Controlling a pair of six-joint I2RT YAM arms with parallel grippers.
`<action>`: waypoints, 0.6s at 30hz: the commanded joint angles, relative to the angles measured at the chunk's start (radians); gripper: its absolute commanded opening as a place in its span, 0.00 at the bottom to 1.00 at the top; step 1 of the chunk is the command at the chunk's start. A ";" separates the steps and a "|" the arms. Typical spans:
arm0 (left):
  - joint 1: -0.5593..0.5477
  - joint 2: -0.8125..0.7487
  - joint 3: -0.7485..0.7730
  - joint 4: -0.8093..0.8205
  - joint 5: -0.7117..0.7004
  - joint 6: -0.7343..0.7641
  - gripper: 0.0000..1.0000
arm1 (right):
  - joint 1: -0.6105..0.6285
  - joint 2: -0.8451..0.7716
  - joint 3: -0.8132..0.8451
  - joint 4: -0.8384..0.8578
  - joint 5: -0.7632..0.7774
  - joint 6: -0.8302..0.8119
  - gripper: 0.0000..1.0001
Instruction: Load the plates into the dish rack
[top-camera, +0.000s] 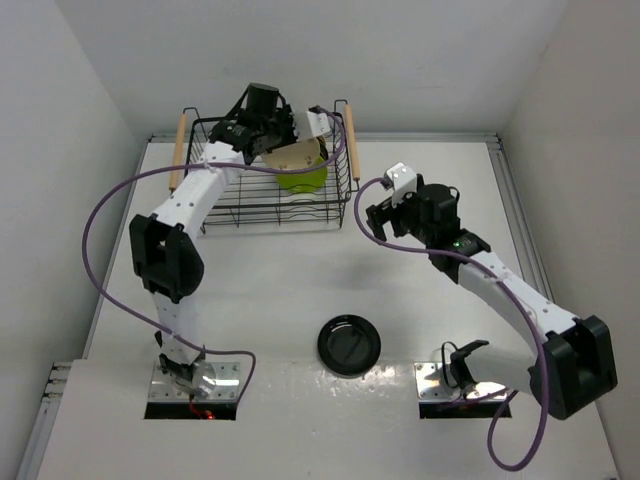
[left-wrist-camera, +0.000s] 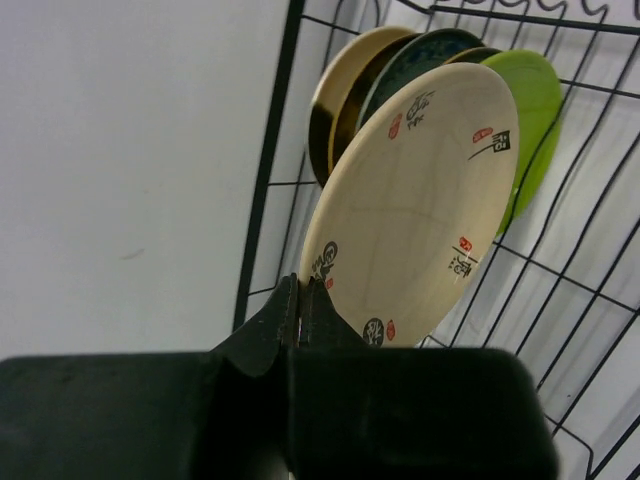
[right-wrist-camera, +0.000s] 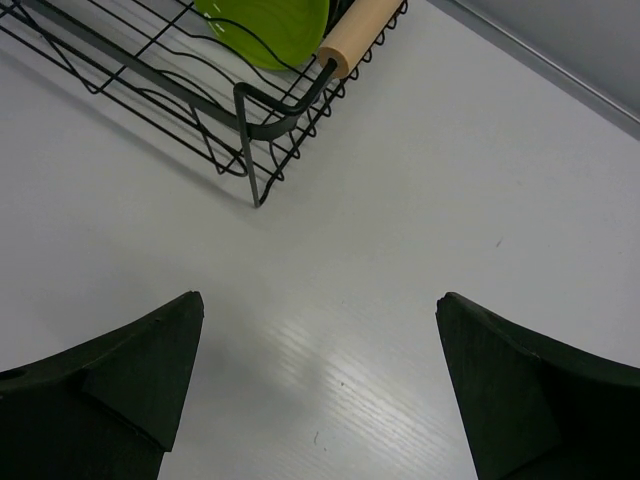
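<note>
While one glossy black round plate (top-camera: 349, 343) lies flat at 6 o'clock between the arm bases, the right gripper (right-wrist-camera: 320, 340) hovers over bare table with jaws wide and empty, at 3 o'clock of the black wire dish rack (top-camera: 260, 207). Five plates (left-wrist-camera: 430, 50) stand on edge inside the rack at 11 o'clock. The left arm is outstretched, and the closed left gripper (left-wrist-camera: 301, 296) touches the rim of the cream plate (left-wrist-camera: 420, 210).

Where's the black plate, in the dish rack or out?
Out: the black plate lies flat on the table, apart from the dish rack.
</note>
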 joint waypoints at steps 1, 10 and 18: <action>0.000 -0.005 0.041 0.037 0.103 -0.009 0.00 | -0.025 0.035 0.060 0.064 -0.078 0.013 0.98; -0.001 0.095 0.020 0.130 0.107 -0.085 0.00 | -0.048 0.058 0.076 0.041 -0.112 0.025 0.98; -0.012 0.108 -0.052 0.176 0.069 -0.076 0.00 | -0.050 -0.025 0.024 0.031 -0.081 0.028 0.98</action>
